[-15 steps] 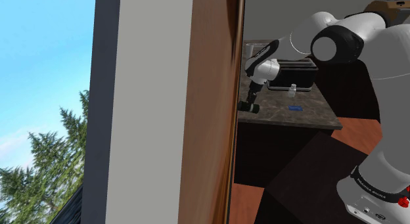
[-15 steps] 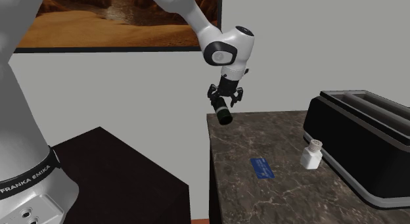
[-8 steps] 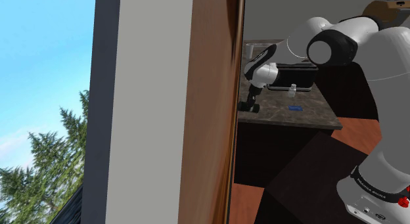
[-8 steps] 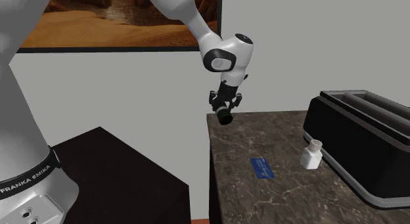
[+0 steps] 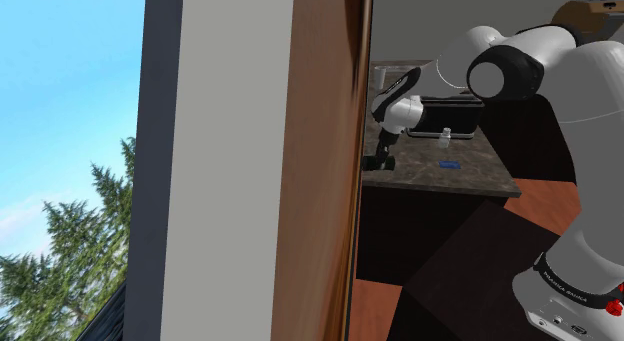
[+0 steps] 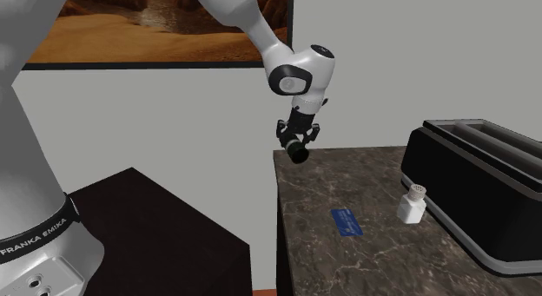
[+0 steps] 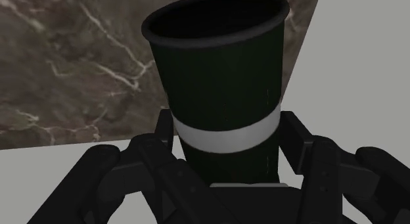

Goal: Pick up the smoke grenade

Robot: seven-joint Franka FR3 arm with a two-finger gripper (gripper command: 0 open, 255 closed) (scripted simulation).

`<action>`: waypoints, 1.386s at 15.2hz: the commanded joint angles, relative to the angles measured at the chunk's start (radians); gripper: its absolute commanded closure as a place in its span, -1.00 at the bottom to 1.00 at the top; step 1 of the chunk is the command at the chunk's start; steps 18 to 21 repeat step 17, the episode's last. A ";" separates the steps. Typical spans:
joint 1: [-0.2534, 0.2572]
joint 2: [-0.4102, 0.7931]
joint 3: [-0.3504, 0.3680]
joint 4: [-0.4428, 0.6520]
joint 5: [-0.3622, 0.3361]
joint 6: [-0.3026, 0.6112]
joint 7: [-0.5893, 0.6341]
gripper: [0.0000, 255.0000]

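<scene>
Clamping the smoke grenade (image 7: pixel 220 85) between my fingers (image 7: pixel 294 136), I hold it clear above the marble counter (image 7: pixel 66 65), near its edge. It seems a stiff, smooth, rather light can. I press at its white band (image 7: pixel 227 134), near the end toward my palm, so it could slip.

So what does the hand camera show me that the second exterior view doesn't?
The wrist view adds close detail: the dark smoke grenade has a white band round it and a flared rim at its end, and the black fingers clasp it from both sides. The second exterior view adds the surroundings: the white arm, a blue card, a small white shaker, a black appliance and a desert picture on the wall. Both share the held grenade and the marbled counter.
</scene>
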 commanded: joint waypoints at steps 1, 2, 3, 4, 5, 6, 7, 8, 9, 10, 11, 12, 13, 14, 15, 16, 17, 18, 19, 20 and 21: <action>0.003 -0.011 -0.004 -0.004 -0.005 -0.006 0.006 1.00; 0.006 -0.022 -0.008 -0.006 -0.011 -0.013 0.011 1.00; 0.008 -0.032 -0.011 -0.009 -0.016 -0.020 0.017 1.00; 0.011 -0.042 -0.015 -0.011 -0.022 -0.027 0.023 1.00; 0.013 -0.052 -0.019 -0.013 -0.027 -0.034 0.028 1.00; 0.015 -0.062 -0.022 -0.015 -0.033 -0.041 0.034 1.00; 0.018 -0.071 -0.026 -0.016 -0.039 -0.048 0.040 1.00; 0.020 -0.081 -0.030 -0.018 -0.044 -0.055 0.046 1.00; 0.022 -0.091 -0.033 -0.019 -0.050 -0.063 0.052 1.00; 0.025 -0.100 -0.037 -0.020 -0.056 -0.070 0.058 1.00; 0.027 -0.110 -0.040 -0.021 -0.061 -0.077 0.063 1.00; 0.029 -0.119 -0.043 -0.021 -0.067 -0.085 0.069 1.00; 0.031 -0.128 -0.047 -0.021 -0.073 -0.093 0.075 1.00; 0.033 -0.137 -0.050 -0.022 -0.079 -0.100 0.081 1.00; 0.035 -0.146 -0.053 -0.021 -0.085 -0.108 0.087 1.00; 0.035 -0.147 -0.054 -0.021 -0.085 -0.109 0.088 1.00; 0.035 -0.147 -0.054 -0.021 -0.085 -0.109 0.088 1.00; 0.035 -0.147 -0.054 -0.021 -0.085 -0.109 0.088 1.00; 0.035 -0.147 -0.054 -0.021 -0.085 -0.109 0.088 1.00; 0.035 -0.147 -0.054 -0.021 -0.085 -0.109 0.088 1.00; 0.035 -0.147 -0.054 -0.021 -0.085 -0.109 0.088 1.00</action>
